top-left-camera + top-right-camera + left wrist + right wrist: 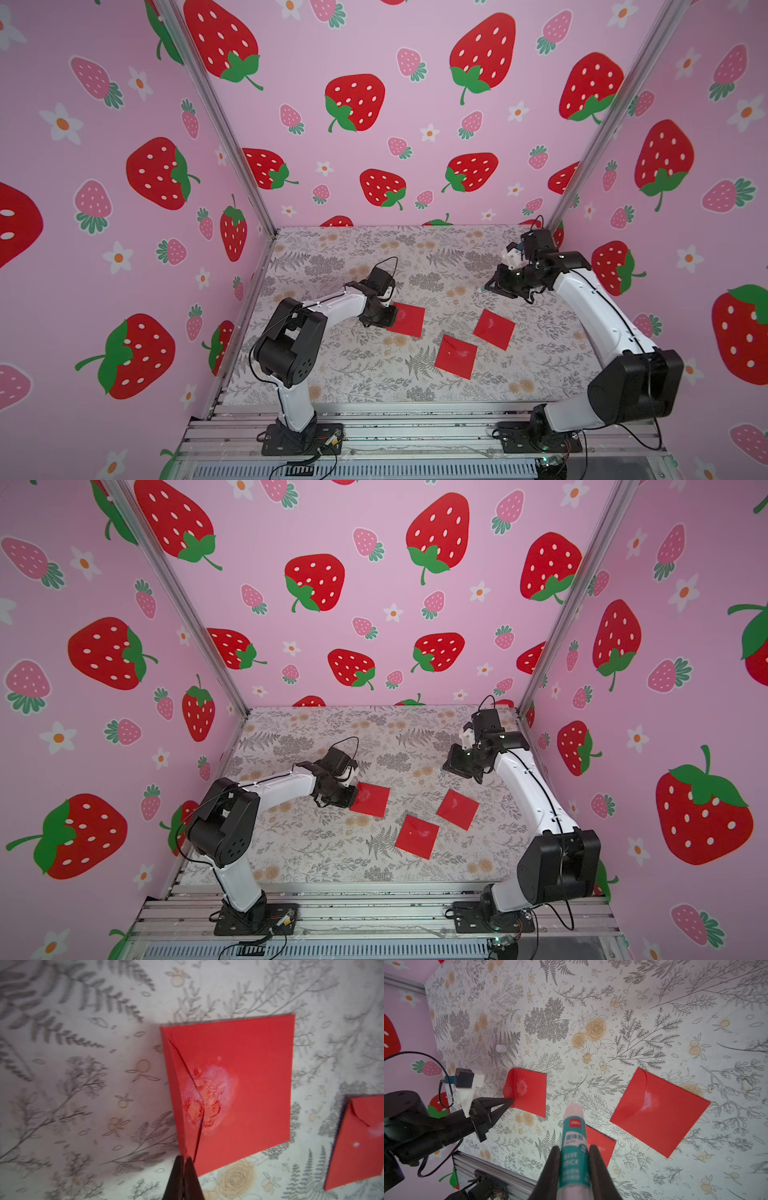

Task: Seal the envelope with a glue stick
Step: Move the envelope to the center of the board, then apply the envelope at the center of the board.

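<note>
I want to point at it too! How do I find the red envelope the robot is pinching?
Look at the flowery table, where three red envelopes lie. The pinched envelope is the one nearest the left arm. Only it has the black left gripper shut on its flap; the other two envelopes lie untouched.

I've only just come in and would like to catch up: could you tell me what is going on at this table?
The left gripper is shut on the flap edge of the red envelope nearest it, which has a whitish glue smear around the flap tip. The right gripper holds the glue stick, tip bare, above the table and well apart from that envelope. Two other envelopes lie flat on the floral table and also look smeared.
</note>
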{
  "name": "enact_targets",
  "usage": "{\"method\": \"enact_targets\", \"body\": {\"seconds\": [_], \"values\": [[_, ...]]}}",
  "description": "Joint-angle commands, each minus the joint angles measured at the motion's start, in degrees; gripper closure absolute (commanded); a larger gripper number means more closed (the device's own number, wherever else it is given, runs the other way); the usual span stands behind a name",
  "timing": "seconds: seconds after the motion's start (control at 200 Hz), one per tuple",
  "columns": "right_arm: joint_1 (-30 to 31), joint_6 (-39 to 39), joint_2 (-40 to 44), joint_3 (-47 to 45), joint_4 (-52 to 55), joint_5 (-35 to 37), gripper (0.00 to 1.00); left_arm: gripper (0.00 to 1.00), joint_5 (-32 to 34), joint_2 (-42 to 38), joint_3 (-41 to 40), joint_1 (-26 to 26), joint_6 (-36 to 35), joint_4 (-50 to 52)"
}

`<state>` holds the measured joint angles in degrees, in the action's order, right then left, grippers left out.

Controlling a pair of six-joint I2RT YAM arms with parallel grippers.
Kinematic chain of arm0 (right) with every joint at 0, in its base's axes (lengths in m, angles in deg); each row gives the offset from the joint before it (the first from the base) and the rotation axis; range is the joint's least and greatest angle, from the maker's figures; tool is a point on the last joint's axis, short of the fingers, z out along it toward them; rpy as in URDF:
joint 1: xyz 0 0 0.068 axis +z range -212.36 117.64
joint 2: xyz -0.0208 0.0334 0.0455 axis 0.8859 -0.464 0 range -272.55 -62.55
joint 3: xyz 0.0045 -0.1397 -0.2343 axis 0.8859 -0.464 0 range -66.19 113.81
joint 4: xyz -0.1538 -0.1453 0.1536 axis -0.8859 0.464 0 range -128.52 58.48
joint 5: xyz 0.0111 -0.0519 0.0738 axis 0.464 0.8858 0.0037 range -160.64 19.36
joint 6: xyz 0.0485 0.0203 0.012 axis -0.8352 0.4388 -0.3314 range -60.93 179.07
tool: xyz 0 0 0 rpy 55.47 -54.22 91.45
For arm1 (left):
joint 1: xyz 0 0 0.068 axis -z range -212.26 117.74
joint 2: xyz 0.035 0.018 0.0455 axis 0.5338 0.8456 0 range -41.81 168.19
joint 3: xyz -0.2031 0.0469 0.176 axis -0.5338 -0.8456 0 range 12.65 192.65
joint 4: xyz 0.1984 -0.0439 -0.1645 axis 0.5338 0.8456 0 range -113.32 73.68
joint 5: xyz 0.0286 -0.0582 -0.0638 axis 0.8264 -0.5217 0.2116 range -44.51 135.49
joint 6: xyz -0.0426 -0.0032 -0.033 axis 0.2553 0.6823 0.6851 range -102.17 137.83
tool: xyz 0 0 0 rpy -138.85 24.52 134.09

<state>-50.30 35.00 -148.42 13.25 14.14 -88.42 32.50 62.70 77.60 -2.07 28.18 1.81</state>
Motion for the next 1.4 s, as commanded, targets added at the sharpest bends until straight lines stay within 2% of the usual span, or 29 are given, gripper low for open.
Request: {"method": "enact_targets", "body": {"seconds": [0.0,0.22,0.7,1.031,1.396], "values": [[4.07,1.31,-2.32,1.88,3.09,4.08,1.0,1.0,-5.83,-0.26,0.97,1.94,1.04,-2.83],[10.74,0.74,-8.44,4.66,3.29,7.91,1.0,1.0,-10.09,3.45,1.75,3.2,6.17,-8.45],[23.71,0.07,-26.12,18.71,4.7,16.57,1.0,1.0,-12.7,3.22,0.28,0.67,7.56,-8.84],[27.23,-0.29,-32.84,22.02,3.12,20.95,1.0,1.0,-17.79,3.15,-0.46,-1.45,7.69,-10.45],[28.74,0.26,-38.37,24.47,3.13,23.86,1.0,1.0,-19.16,4.44,-0.05,-2.07,7.67,-10.07]]}}
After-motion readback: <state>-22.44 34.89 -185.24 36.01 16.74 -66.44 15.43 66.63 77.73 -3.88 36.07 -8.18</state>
